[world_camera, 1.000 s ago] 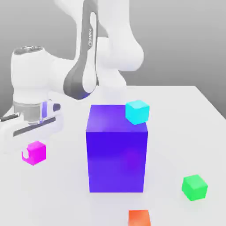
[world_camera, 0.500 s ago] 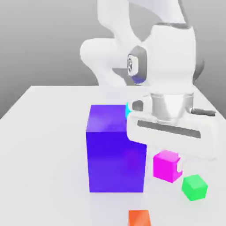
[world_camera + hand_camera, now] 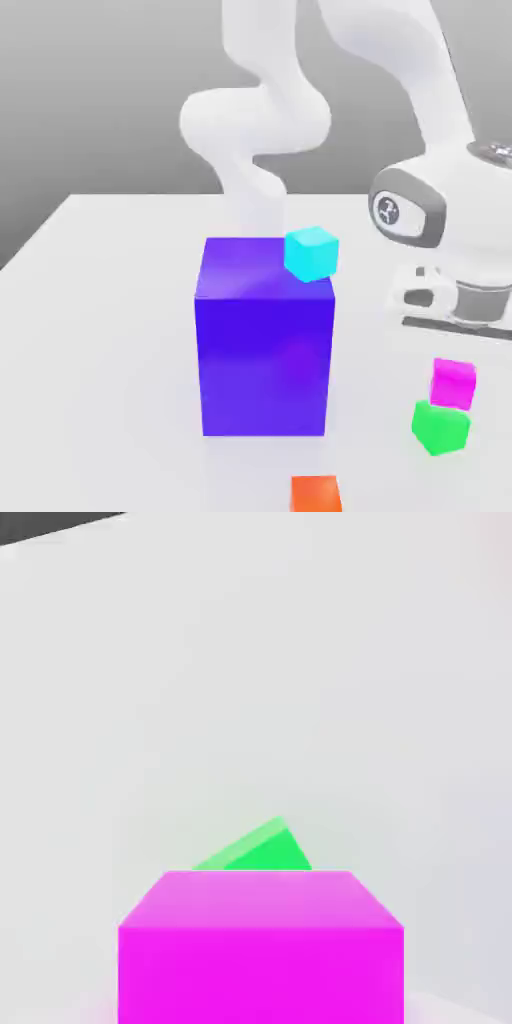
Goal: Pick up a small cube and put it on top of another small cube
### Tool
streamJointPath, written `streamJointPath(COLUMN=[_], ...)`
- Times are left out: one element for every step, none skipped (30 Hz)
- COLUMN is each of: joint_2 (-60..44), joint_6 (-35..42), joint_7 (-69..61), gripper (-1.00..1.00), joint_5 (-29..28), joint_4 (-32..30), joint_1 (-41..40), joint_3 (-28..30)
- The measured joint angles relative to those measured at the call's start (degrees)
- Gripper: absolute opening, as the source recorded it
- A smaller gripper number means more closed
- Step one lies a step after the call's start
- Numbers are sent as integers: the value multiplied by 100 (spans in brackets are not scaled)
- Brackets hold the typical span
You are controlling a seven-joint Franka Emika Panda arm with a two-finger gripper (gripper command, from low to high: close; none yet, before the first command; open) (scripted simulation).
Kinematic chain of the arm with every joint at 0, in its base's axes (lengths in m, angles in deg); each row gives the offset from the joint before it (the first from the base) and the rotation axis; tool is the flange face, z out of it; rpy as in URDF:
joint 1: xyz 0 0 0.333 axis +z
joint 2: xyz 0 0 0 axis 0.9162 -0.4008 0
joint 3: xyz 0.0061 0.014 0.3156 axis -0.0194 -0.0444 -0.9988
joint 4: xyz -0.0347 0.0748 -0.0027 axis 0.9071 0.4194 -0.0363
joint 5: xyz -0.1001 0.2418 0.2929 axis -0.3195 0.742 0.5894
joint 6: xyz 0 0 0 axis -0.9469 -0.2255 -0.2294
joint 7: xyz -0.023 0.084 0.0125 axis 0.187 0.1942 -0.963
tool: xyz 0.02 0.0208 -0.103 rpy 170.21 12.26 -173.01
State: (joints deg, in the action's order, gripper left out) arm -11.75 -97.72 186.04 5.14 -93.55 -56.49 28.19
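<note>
One magenta cube (image 3: pixel 453 383) upright just above green cube (image 3: pixel 439 429)

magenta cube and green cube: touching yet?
Not yet. In the exterior view the magenta cube hovers just above the green cube, a small gap between them.

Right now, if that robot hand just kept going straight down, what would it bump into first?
Most likely the green cube, which the held magenta cube would come down on; depth is hard to judge.

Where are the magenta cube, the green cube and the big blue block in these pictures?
magenta cube (image 3: pixel 454 383), exterior view, on its front face.
green cube (image 3: pixel 439 428), exterior view, on its front face, just under the magenta one.
big blue block (image 3: pixel 266 365), exterior view, on its front face.
</note>
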Motion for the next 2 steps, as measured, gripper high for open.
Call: streamJointPath(joint_2=[0,0], joint_6=[0,0], joint_7=[0,0], gripper=[100,100], joint_5=[0,0], joint_4=[0,0], joint_1=[0,0], joint_3=[0,0])
